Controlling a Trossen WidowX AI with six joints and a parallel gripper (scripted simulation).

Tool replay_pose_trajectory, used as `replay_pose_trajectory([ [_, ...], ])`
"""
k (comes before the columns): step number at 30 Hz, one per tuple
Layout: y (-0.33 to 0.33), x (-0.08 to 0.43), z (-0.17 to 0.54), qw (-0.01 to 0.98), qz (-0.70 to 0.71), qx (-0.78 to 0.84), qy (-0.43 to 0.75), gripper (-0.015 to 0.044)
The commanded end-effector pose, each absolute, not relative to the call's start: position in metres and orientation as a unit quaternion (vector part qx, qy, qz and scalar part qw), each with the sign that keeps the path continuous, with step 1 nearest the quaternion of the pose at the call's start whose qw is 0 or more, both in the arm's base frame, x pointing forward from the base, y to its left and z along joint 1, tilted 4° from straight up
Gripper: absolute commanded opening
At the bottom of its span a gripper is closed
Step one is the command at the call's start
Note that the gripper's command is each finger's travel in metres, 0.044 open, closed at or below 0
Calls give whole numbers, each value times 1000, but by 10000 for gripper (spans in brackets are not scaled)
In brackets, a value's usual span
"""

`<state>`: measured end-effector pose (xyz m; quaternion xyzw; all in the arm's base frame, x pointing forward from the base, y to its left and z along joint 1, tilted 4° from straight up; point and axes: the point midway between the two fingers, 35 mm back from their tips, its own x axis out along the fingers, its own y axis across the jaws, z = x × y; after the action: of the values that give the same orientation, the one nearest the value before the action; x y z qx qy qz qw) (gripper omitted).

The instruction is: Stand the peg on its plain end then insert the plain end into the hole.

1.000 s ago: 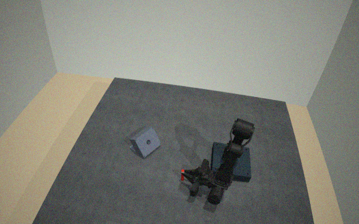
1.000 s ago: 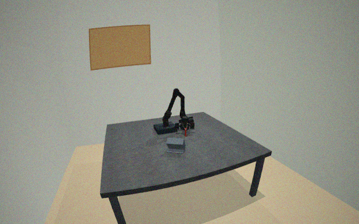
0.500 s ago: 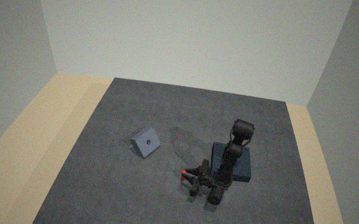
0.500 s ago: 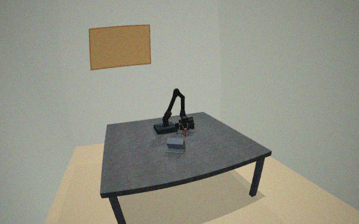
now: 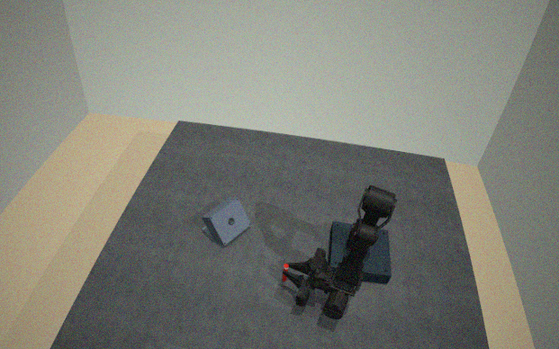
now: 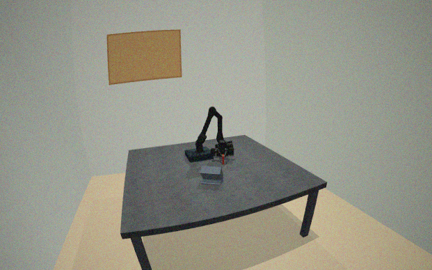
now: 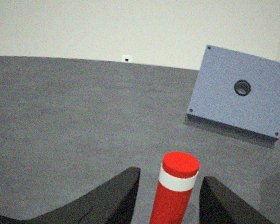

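Note:
The red peg (image 5: 284, 278) (image 6: 223, 159) (image 7: 170, 202) stands upright on the table, with its white band near the top and its plain end down. My gripper (image 5: 285, 270) (image 7: 171, 181) is open around it, one finger on each side. In the wrist view a gap shows between the peg and each finger. The peg's lower part is cut off in the wrist view. The blue-grey sloped panel (image 5: 225, 231) (image 6: 211, 170) (image 7: 216, 92) stands apart from the peg, to the upper right in the wrist view. Its round hole (image 5: 231, 221) (image 7: 242, 88) is empty.
The arm's dark blue base (image 5: 376, 275) (image 6: 199, 155) sits on the dark grey table (image 5: 158, 288) (image 6: 161, 202) behind the gripper. A wall board (image 6: 145, 56) hangs far behind. A small white wall plate (image 7: 126, 58) shows beyond the table's edge.

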<state>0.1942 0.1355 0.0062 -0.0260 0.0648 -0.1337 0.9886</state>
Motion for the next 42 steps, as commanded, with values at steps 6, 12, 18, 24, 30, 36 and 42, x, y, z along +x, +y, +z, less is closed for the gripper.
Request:
replay_pose_trajectory([
  [6,136,194,6,989,-134,-26,65,209],
  [12,136,194,6,989,-134,-26,65,366],
  [18,136,194,6,989,-134,-26,65,440],
  [24,136,194,7,989,-134,-26,65,440],
  [30,153,201,52,988,-131,-33,67,440],
  [36,156,204,111,989,-131,-32,67,440],
  [42,142,203,166,989,-134,-25,64,440],
])
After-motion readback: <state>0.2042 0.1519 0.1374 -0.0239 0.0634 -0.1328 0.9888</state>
